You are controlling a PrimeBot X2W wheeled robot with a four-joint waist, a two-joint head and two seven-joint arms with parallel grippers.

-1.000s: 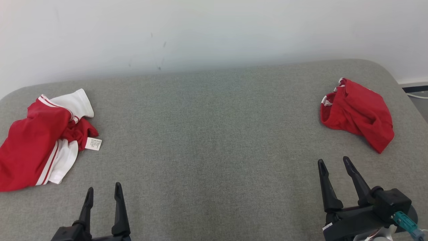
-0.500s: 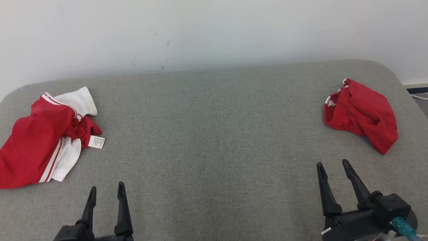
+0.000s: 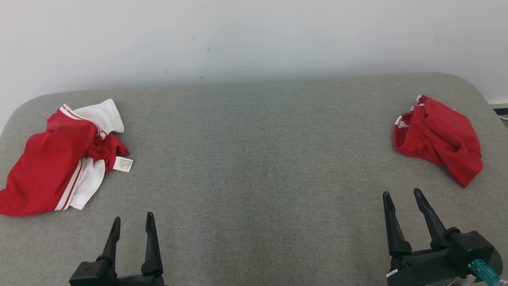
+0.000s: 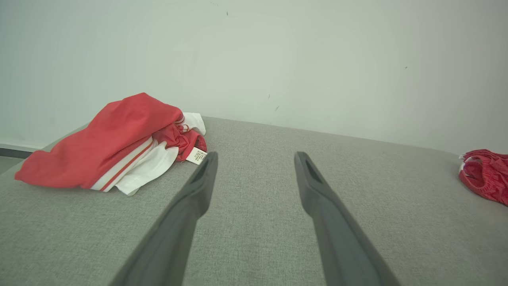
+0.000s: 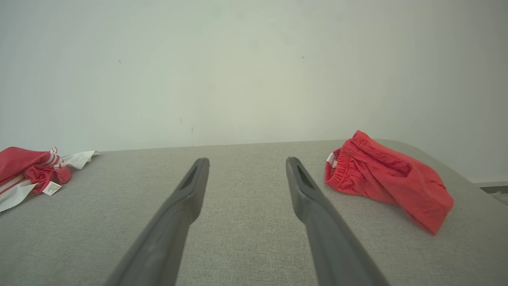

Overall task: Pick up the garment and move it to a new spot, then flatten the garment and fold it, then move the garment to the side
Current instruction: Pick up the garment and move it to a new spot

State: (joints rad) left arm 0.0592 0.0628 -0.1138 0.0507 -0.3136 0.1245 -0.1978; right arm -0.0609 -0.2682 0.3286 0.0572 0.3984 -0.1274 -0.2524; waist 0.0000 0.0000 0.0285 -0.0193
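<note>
A crumpled red and white garment (image 3: 47, 163) with a white label lies at the left end of the grey padded surface (image 3: 254, 159); it is also seen in the left wrist view (image 4: 119, 139) and the right wrist view (image 5: 24, 165). A second crumpled red garment (image 3: 440, 137) with an elastic waistband lies at the far right (image 5: 385, 174) (image 4: 486, 174). My left gripper (image 3: 133, 216) (image 4: 256, 155) is open above bare fabric, right of and nearer than the red and white one. My right gripper (image 3: 401, 192) (image 5: 247, 160) is open, just left of and nearer than the red one. Neither gripper touches cloth.
A white wall (image 3: 254, 35) rises directly behind the padded surface. The surface has rounded corners at the far left and far right. Beyond the right edge a strip of floor with a dark baseboard (image 3: 501, 109) shows.
The whole picture has shifted right, so the camera has turned a little to the left. Both garments lie as before, and both grippers stay open and low.
</note>
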